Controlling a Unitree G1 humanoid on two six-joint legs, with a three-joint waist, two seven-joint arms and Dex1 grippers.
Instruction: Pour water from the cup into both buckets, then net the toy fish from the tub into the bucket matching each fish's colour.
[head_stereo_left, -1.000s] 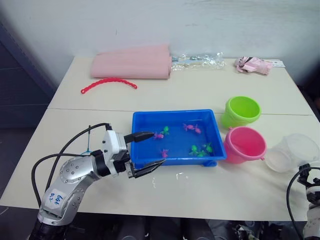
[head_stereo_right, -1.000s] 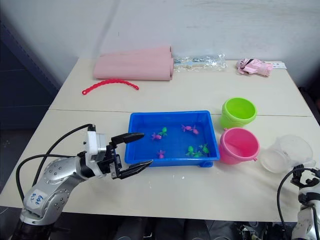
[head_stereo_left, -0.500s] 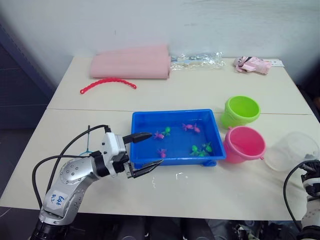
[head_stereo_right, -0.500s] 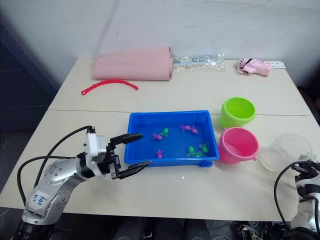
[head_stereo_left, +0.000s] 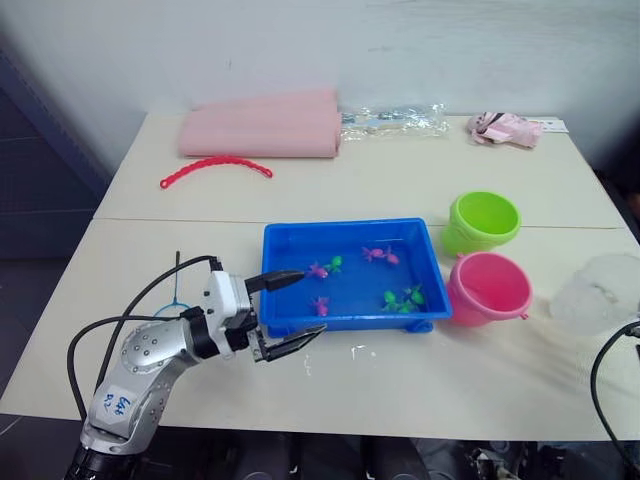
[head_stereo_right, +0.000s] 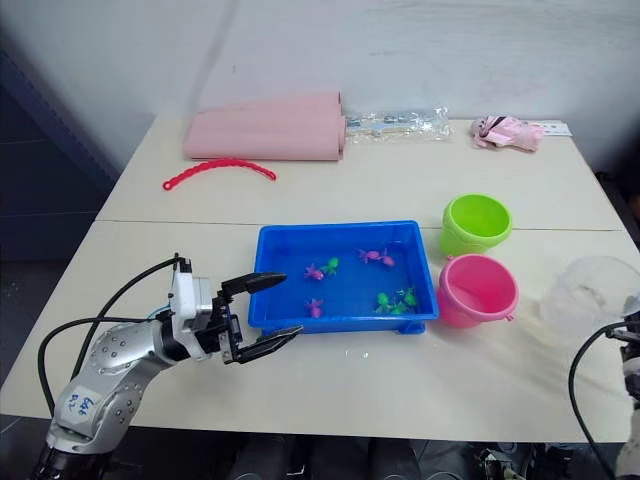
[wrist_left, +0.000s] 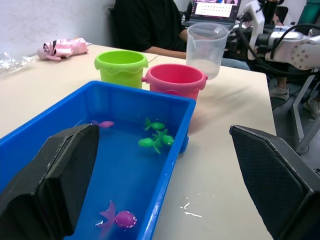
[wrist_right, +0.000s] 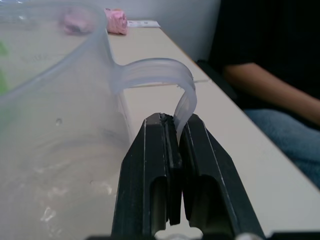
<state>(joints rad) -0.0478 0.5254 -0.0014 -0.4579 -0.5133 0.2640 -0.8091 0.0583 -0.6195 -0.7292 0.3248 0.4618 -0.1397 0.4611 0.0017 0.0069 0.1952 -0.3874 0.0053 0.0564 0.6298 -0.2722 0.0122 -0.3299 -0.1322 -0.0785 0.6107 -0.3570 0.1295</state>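
The clear cup (head_stereo_right: 590, 297) hangs at the surface's right edge, its thin curved handle (wrist_right: 167, 80) pinched between shut black jaws. Left of it sits the pink bucket (head_stereo_right: 477, 290), with the lime green bucket (head_stereo_right: 476, 223) just behind; both upright and open. The shallow blue tub (head_stereo_right: 343, 275) lies left of the buckets, holding water with small pink fish (head_stereo_right: 315, 308) and green fish (head_stereo_right: 398, 299)

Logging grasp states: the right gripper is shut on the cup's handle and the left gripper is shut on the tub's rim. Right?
Half right. In the right wrist view the right gripper pinches the cup by its handle. In the left eye view the left gripper is open beside the tub, holding nothing.
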